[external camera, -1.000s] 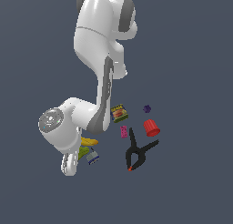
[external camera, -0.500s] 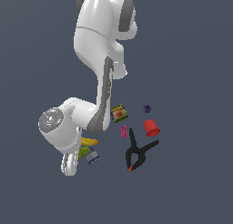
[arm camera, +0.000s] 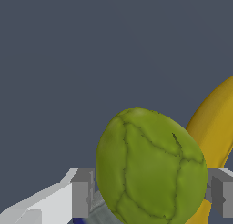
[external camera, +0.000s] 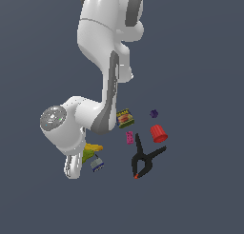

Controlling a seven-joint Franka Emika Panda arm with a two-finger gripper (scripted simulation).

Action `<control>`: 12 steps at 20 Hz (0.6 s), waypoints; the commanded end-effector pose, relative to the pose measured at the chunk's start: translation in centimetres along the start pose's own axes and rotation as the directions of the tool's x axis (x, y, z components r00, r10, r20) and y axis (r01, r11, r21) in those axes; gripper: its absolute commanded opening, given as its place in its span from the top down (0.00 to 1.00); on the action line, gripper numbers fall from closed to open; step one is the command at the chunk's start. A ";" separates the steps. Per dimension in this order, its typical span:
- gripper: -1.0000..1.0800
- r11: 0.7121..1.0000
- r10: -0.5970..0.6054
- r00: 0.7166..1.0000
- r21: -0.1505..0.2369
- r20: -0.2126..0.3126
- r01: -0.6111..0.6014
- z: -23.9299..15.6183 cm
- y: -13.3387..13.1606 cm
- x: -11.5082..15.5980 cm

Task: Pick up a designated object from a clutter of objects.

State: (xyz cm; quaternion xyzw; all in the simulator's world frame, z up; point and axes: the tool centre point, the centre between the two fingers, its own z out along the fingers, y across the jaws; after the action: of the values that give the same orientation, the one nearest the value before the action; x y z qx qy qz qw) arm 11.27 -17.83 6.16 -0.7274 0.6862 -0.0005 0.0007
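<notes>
1. The pear (arm camera: 150, 166) has matt, lumpy green skin with dark creases.
2. The banana (arm camera: 214, 127) looks smooth and waxy.
3. The arm (external camera: 102, 33) shell is glossy white plastic.

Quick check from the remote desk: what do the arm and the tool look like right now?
The arm is glossy white with rounded links, dark grey joint bands and a grey round cap with a dial-like pattern. The tool has grey blocky fingers on a white body. No cables show.

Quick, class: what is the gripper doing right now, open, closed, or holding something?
Gripper: closed, fingers on either side of the green pear, holding it.
</notes>
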 end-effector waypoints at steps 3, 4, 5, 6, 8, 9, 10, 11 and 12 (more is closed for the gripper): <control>1.00 1.000 0.001 1.000 0.003 0.000 -0.001 -2.2 1.1 -0.2; 1.00 1.000 0.001 1.000 0.003 0.000 -0.001 -2.8 1.5 -0.3; 1.00 1.000 0.001 1.000 0.003 0.001 -0.001 -3.4 1.8 -0.4; 1.00 1.000 0.001 1.000 0.003 0.001 -0.001 -4.0 2.2 -0.5; 1.00 1.000 0.001 1.000 0.003 0.001 -0.001 -5.5 3.1 -0.8; 1.00 1.000 0.001 1.000 0.003 0.002 -0.001 -6.2 3.5 -0.9; 1.00 1.000 0.001 1.000 0.003 0.002 -0.001 -7.0 4.0 -1.0; 1.00 1.000 0.001 1.000 0.003 0.002 -0.001 -7.8 4.5 -1.1; 1.00 1.000 0.001 1.000 0.002 0.003 -0.001 -8.5 4.9 -1.2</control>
State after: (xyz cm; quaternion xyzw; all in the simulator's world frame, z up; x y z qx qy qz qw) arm 6.94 -17.01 13.39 -0.7272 0.6864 0.0003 0.0014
